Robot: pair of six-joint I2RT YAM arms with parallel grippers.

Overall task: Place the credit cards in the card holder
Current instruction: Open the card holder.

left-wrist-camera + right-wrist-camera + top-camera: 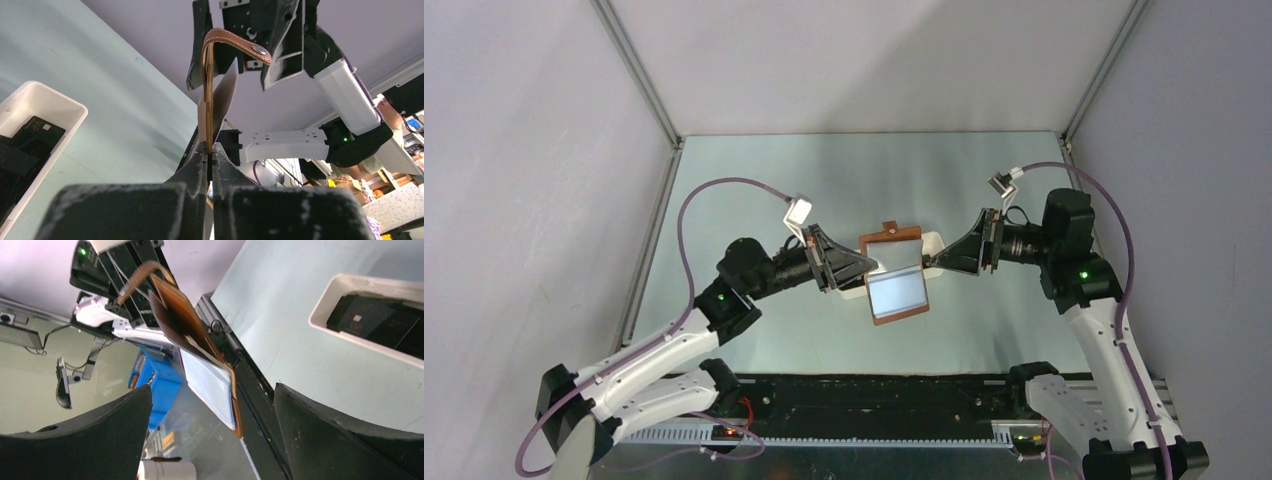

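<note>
My left gripper (210, 150) is clamped tight on the wallet (207, 100), which hangs open in the air. My right gripper (212, 405) gapes wide and holds nothing, with the wallet just ahead of it. The cards (372, 320) lie in the tray (319, 314) beyond.

Item: left gripper (210, 150), jaws pressed together on the side edge of the card holder (206, 100).
Card holder: brown leather, seen edge-on, standing upright out of the jaws; snap tab (232, 37) curls over the top.
Beyond it: right gripper (237, 70), fingers spread either side of the tab.
Left edge: white tray (55, 97) on the pale table (115, 110), holding dark credit cards (37, 131), one marked VIP.
</note>
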